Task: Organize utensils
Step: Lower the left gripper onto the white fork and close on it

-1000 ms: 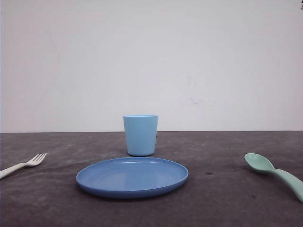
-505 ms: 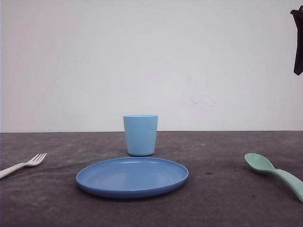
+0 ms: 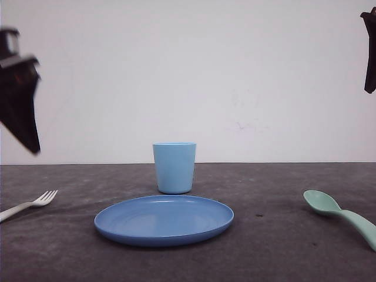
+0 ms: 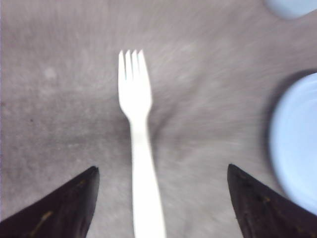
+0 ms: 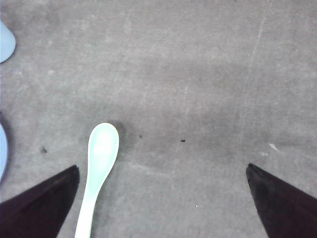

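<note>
From the front you had the white fork point(image 3: 29, 205) lying at the counter's point(image 3: 276, 247) left edge and the mint-green spoon point(image 3: 341, 215) at its right edge, with the round blue plate point(image 3: 164, 220) between them and the light blue cup point(image 3: 174, 167) just behind the plate. That view caught the left pincer point(image 3: 20, 100) only as a dark blur high above the fork, and a dark sliver of the right pincer point(image 3: 370, 53) at the upper right. Your left wrist camera showed the left pincer point(image 4: 161, 203) spread wide and empty with the fork's handle between its fingers point(image 4: 64, 208), and your right wrist camera showed the right pincer point(image 5: 161, 203) equally wide and empty, the spoon point(image 5: 99, 168) lying near one finger point(image 5: 42, 206).
</note>
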Controlling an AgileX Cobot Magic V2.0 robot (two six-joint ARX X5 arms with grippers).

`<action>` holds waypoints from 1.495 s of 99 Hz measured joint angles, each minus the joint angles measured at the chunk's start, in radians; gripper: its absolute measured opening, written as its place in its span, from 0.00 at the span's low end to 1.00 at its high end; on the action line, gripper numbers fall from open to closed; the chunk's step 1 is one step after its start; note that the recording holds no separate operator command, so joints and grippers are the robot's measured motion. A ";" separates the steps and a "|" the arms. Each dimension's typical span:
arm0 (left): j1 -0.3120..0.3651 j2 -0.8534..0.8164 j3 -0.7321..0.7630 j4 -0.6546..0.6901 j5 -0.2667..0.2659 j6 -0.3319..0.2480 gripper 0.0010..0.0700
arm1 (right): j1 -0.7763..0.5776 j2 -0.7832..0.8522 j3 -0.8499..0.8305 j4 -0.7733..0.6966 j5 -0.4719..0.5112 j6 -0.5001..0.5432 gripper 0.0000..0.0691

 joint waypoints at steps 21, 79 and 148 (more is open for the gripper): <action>-0.003 0.145 0.000 0.085 -0.031 -0.002 0.72 | 0.000 0.000 0.000 0.000 0.000 0.000 0.98; -0.012 0.272 0.015 0.158 -0.094 0.010 0.59 | 0.000 0.000 0.000 0.000 0.000 0.000 0.98; -0.056 0.284 0.022 0.163 -0.129 0.013 0.05 | 0.000 0.000 0.000 0.000 0.000 0.000 0.98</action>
